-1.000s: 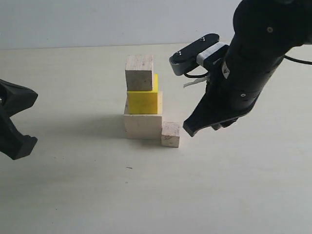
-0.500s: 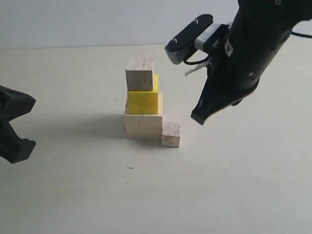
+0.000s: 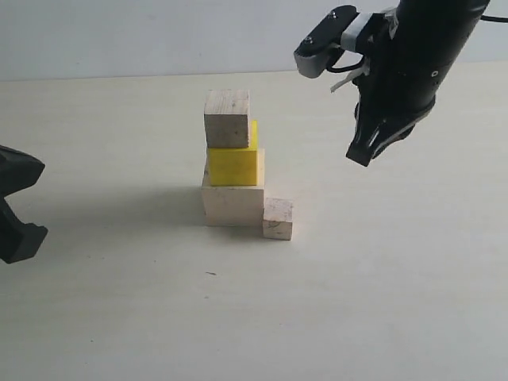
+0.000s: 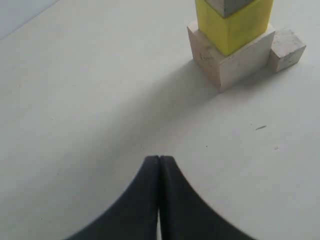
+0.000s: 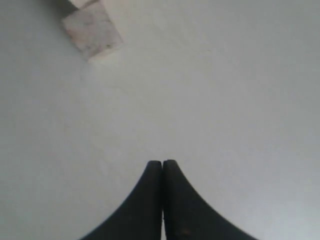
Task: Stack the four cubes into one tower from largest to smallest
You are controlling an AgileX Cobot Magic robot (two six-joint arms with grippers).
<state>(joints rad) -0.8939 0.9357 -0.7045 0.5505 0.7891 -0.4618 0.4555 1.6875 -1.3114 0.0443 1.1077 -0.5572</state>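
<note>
A tower stands mid-table: the large pale wooden cube (image 3: 232, 205) at the bottom, the yellow cube (image 3: 232, 165) on it, the medium pale cube (image 3: 227, 118) on top. The small pale cube (image 3: 278, 219) sits on the table, touching the large cube's right side; it also shows in the right wrist view (image 5: 92, 31) and the left wrist view (image 4: 286, 49). My right gripper (image 3: 359, 154) hangs shut and empty above the table, right of the tower. My left gripper (image 4: 160, 159) is shut and empty at the far left (image 3: 20, 206).
The pale tabletop (image 3: 357, 302) stretches around the stack, with a light wall behind it. A tiny dark speck (image 3: 209, 274) lies in front of the tower.
My right arm has risen and drawn back to the right, away from the small cube. The left gripper has slipped slightly further left. The cubes have not moved.
</note>
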